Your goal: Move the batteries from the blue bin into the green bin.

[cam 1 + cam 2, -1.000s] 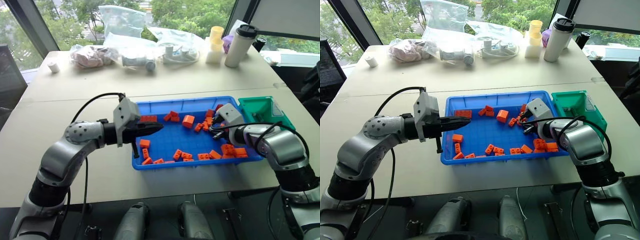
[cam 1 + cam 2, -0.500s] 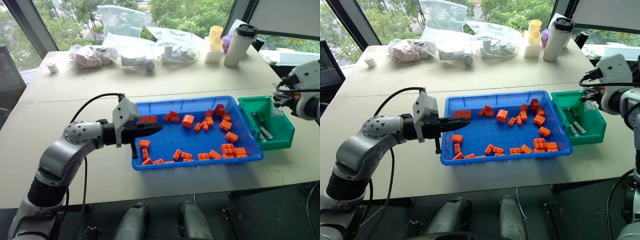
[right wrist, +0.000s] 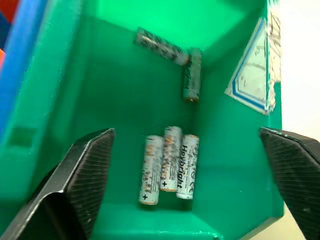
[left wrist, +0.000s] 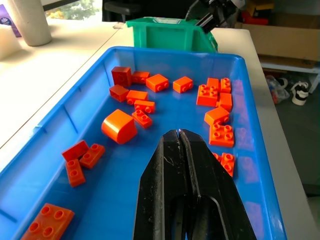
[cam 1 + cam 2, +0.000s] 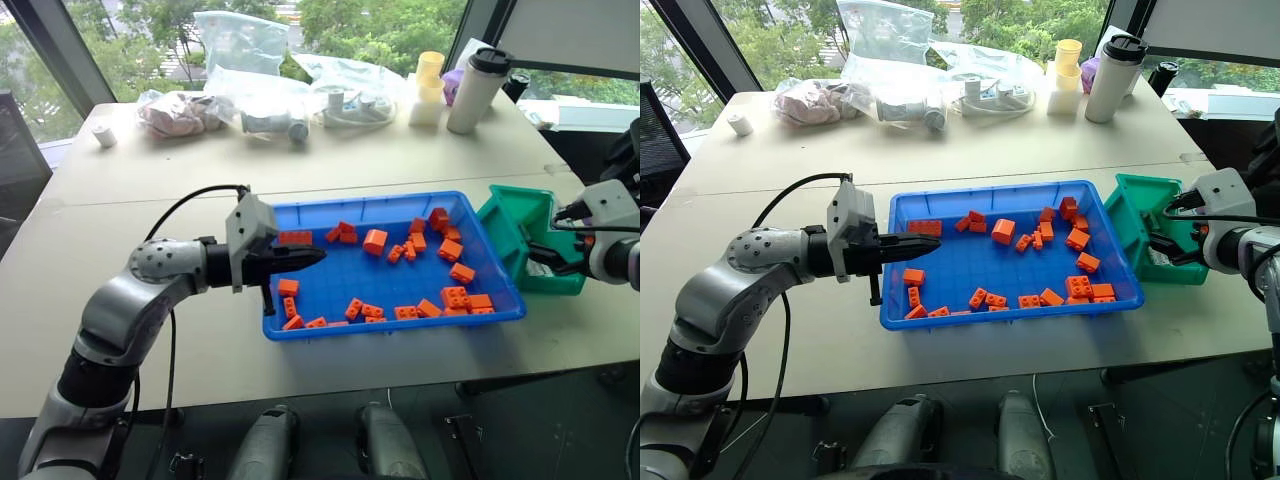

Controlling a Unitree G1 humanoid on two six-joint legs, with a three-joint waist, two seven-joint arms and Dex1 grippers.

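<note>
Inside green bin (image 3: pixel 100 95), five batteries (image 3: pixel 170 162)

The counter (image 5: pixel 130 200) is pale beige, with a seam running across its middle. The blue bin (image 5: pixel 300 328) lies on it, directly under the left hand (image 5: pixel 318 257). The green bin (image 5: pixel 520 215) stands just beside the right hand (image 5: pixel 553 254) and is tilted. Far beyond both hands, along the window edge, lie clear plastic bags (image 5: pixel 250 70), a white tumbler (image 5: pixel 476 92), yellow cups (image 5: pixel 431 75) and a small white roll (image 5: pixel 106 134).
</note>
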